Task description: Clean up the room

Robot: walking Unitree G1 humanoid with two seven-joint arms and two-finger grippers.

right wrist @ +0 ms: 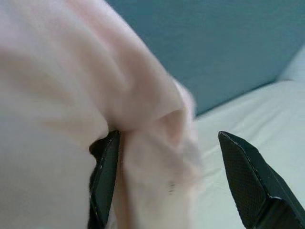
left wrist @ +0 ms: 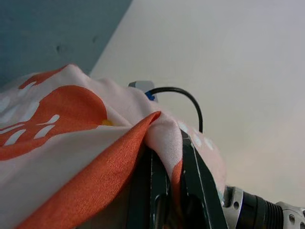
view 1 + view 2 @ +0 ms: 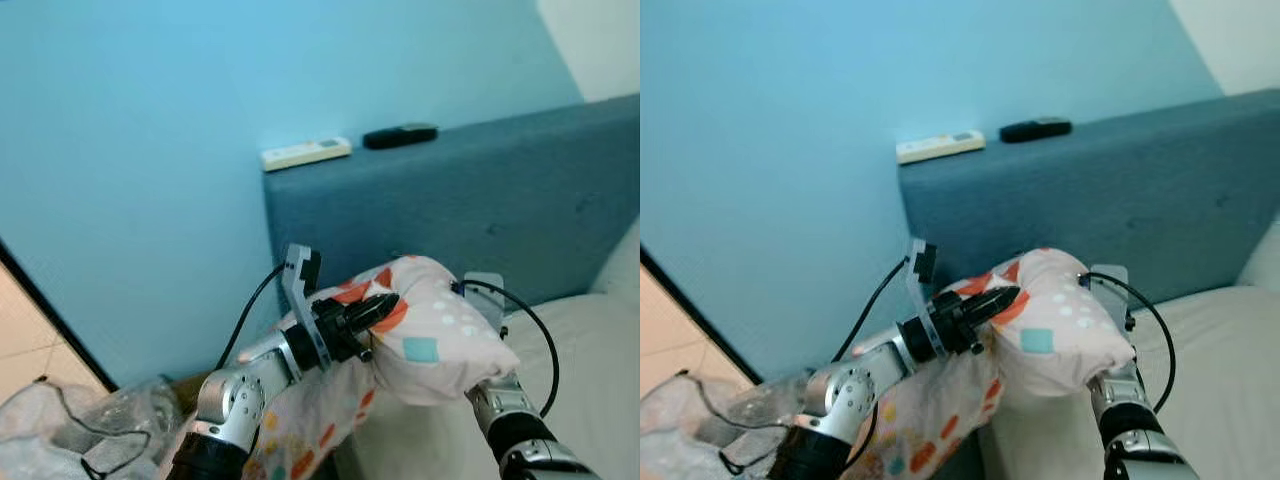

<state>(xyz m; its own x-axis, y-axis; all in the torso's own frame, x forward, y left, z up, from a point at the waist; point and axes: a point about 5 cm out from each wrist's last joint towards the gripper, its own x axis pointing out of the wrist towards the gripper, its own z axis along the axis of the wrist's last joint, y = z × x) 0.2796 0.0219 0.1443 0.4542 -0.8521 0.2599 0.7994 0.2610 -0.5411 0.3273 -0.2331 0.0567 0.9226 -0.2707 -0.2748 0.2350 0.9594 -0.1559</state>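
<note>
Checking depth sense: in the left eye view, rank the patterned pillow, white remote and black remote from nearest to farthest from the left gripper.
1. Patterned pillow, pinched in the left gripper.
2. White remote, atop the headboard's left end.
3. Black remote, farther right along the headboard top.

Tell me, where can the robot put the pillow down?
Free: the white mattress below the blue headboard, on the robot's right. Crowded: the floor corner with crumpled plastic bags, and the headboard's top ledge, holding a white remote and black remote.
</note>
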